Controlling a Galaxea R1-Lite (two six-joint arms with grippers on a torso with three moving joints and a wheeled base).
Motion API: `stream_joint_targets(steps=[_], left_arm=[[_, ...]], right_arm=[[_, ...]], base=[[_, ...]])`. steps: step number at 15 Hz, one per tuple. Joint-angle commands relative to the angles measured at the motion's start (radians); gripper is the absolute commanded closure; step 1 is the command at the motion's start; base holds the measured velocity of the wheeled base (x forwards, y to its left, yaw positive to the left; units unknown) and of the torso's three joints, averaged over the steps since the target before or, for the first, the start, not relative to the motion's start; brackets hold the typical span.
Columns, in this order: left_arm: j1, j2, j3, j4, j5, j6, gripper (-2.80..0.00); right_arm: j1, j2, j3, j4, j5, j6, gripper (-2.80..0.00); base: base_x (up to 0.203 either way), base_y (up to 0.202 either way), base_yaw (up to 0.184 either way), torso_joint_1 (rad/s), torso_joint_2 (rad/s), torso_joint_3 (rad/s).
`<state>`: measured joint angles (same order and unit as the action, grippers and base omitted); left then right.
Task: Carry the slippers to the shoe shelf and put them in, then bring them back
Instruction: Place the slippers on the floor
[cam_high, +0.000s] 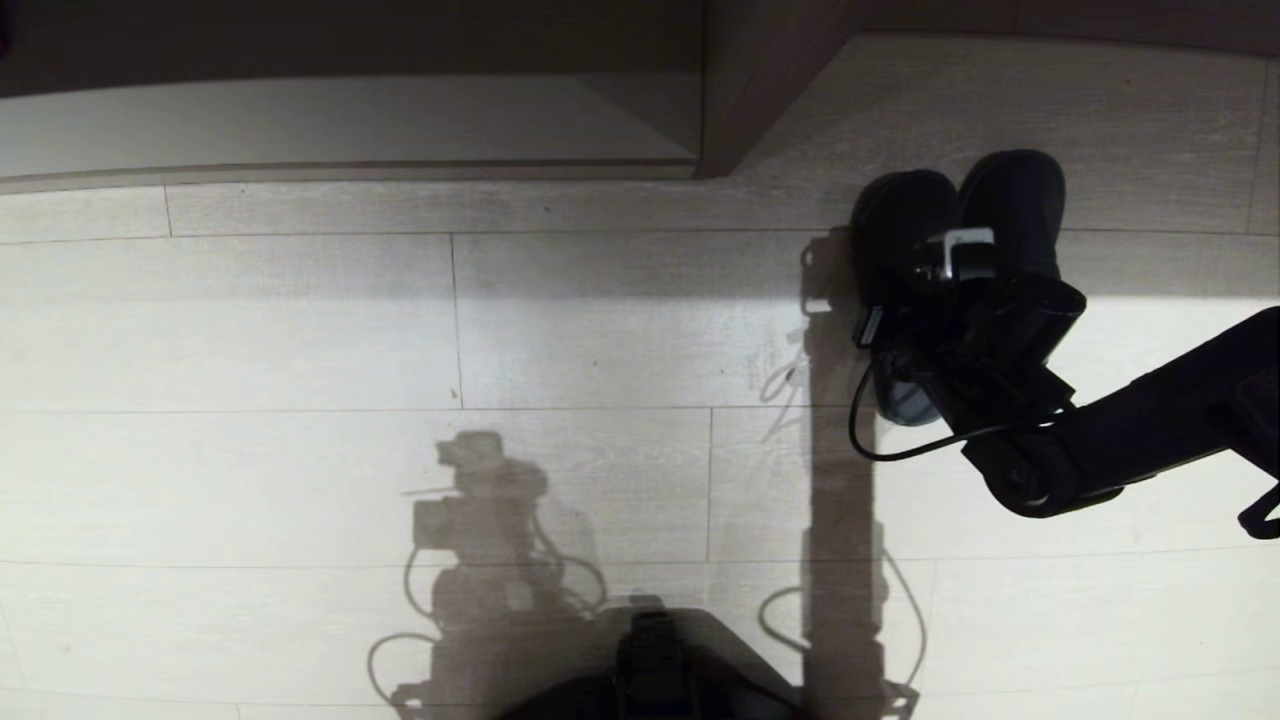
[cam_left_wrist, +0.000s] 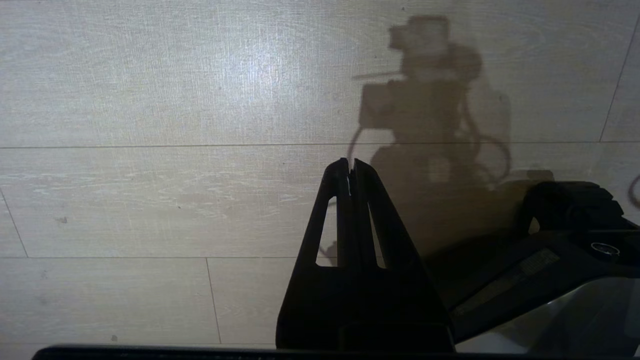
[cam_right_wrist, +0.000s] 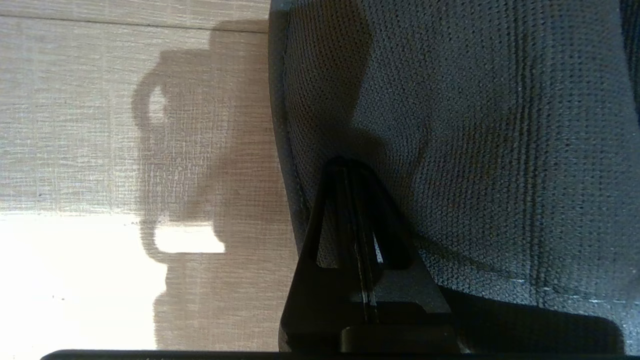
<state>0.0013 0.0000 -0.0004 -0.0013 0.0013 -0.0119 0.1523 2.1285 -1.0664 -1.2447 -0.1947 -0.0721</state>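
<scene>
**Right gripper closed over the slippers near the shelf's upright panel**

You are looking down on a pale plank floor (cam_high: 300, 330), which fills most of the head view. Along its far edge stands the shoe shelf (cam_high: 350, 125), its dark upright panel (cam_high: 735, 110) ending at the floor; take that panel as your landmark. Nearer to you than the panel and to its right, the right arm (cam_high: 1150, 430) reaches in from the right side. At its end the slippers (cam_high: 1010, 195) sit side by side, toes pointing toward the shelf, close to the panel's foot. The right gripper (cam_right_wrist: 350, 167) has its fingers pressed together, their tips against the left slipper's knit upper. Well to the left of the panel, the left gripper (cam_left_wrist: 350, 165) hangs over bare floor, fingers pressed together on nothing.
</scene>
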Motion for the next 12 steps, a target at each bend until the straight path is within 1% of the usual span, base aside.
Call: stream_joint_targets(steps=[1,4,7,12], left_arm=[[0.0,0.0,0.0,0.0,0.0,0.0,0.0],[0.0,0.0,0.0,0.0,0.0,0.0,0.0],[0.0,0.0,0.0,0.0,0.0,0.0,0.0],[0.0,0.0,0.0,0.0,0.0,0.0,0.0]], right_arm=[[0.0,-0.004,-0.001,-0.01,0.009,0.0,0.0],[0.005,-0.014,0.003,-0.015,0.015,0.002,0.0],[0.023,-0.085,0.048,-0.007,0.062,0.011,0.0],[0.059,-0.194,0.101,-0.005,0.067,0.01,0.0]], base=[[0.0,0.0,0.0,0.0,0.0,0.0],[0.0,0.0,0.0,0.0,0.0,0.0],[0.0,0.0,0.0,0.0,0.0,0.0],[0.0,0.0,0.0,0.0,0.0,0.0]])
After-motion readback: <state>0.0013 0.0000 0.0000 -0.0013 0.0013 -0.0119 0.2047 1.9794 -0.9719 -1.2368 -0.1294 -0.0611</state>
